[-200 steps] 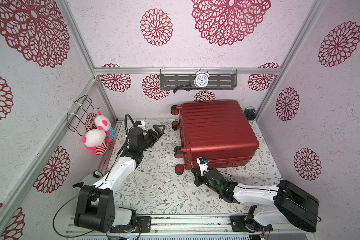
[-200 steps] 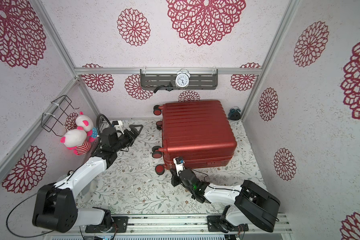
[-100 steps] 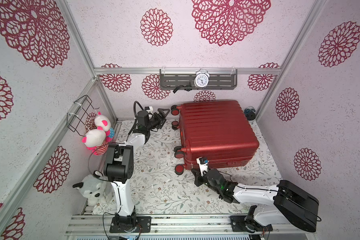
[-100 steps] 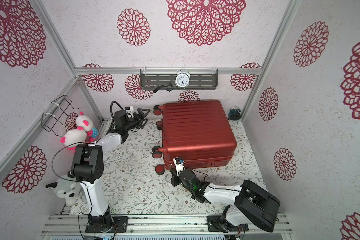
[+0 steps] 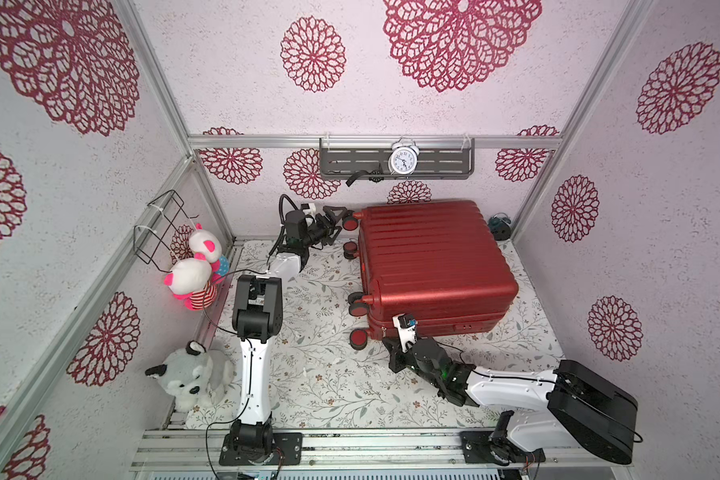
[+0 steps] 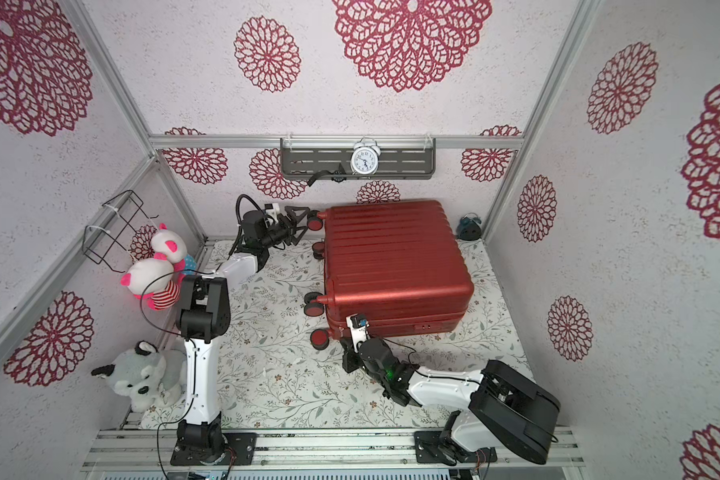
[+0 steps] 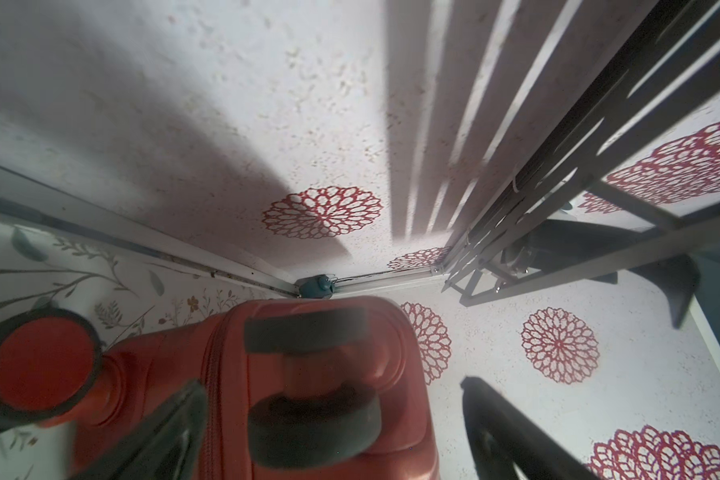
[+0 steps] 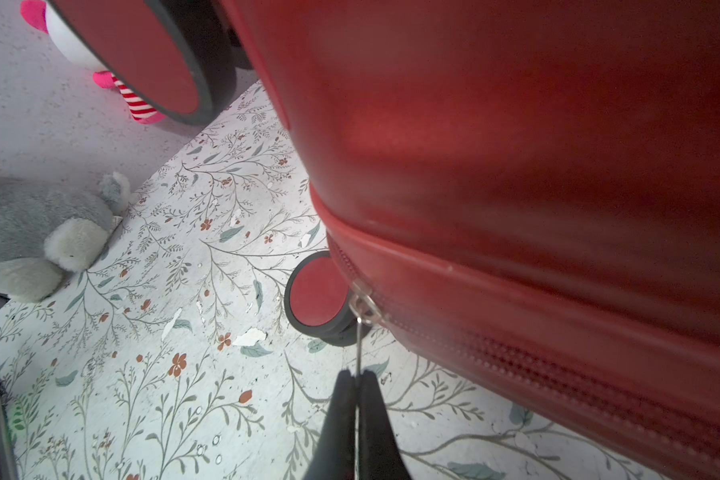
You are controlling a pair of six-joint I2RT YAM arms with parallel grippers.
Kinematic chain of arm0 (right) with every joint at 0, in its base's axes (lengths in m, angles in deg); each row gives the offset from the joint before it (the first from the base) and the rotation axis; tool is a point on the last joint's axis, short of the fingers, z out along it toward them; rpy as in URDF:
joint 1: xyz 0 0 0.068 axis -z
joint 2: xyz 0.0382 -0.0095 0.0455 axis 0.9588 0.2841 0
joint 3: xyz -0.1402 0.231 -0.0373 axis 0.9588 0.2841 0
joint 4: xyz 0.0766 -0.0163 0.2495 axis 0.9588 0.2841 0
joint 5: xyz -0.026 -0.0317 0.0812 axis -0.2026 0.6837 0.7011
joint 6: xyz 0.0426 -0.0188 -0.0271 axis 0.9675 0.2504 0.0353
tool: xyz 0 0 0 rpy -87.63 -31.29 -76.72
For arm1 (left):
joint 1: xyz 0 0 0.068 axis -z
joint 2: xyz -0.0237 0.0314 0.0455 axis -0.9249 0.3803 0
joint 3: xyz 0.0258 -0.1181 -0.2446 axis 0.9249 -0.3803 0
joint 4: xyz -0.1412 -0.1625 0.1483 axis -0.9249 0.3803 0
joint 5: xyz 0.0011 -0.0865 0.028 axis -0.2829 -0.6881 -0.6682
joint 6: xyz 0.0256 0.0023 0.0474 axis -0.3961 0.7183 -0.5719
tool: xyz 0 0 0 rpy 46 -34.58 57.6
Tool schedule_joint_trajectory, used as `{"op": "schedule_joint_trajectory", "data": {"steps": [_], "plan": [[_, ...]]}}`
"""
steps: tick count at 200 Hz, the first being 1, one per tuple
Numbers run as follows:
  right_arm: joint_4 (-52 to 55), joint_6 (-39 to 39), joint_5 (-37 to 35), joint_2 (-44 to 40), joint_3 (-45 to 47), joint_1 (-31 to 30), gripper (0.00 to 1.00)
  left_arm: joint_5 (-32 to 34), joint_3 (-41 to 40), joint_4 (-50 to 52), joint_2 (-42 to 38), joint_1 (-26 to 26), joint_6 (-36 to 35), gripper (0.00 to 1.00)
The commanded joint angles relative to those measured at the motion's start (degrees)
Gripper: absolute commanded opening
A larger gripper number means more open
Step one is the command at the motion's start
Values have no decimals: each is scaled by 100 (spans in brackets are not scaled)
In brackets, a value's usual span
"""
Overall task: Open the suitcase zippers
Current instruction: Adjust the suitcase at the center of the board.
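While the glossy, ribbed red hard-shell suitcase [image 5: 433, 257] is laid flat on the floral mat [image 5: 316, 374] near the rear wall, the thin silver pull [image 8: 358, 340] of the toothed zippers [image 8: 558, 365] is pinched by the right gripper [image 8: 356, 376]. The left gripper [image 5: 336, 224] is held spread beside a round, black-rimmed wheel [image 5: 351, 225].

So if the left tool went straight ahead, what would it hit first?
Most likely a black caster wheel on the red suitcase: it sits right between the open fingers of the left tool, though depth is hard to judge.
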Motion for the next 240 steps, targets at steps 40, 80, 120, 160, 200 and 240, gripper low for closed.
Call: {"op": "schedule_joint_trajectory", "data": {"steps": [40,80,120,160,200,240], "plan": [[289,-95,458,175,-272,-170,0,-407,1109,103,804,127,411,94],[333,-120,467,218,-332,-175,0,-461,1717,305,1169,140,510,82],[398,-152,485,218,-374,-170,0,-439,1799,236,1248,149,596,66],[426,-148,397,121,-308,-170,0,-373,1440,10,1028,125,595,52],[392,-139,274,-116,-119,-170,0,-247,401,-534,422,-31,550,44],[332,-223,178,-298,85,-170,0,-132,-849,-1044,-369,-280,415,41]]}}
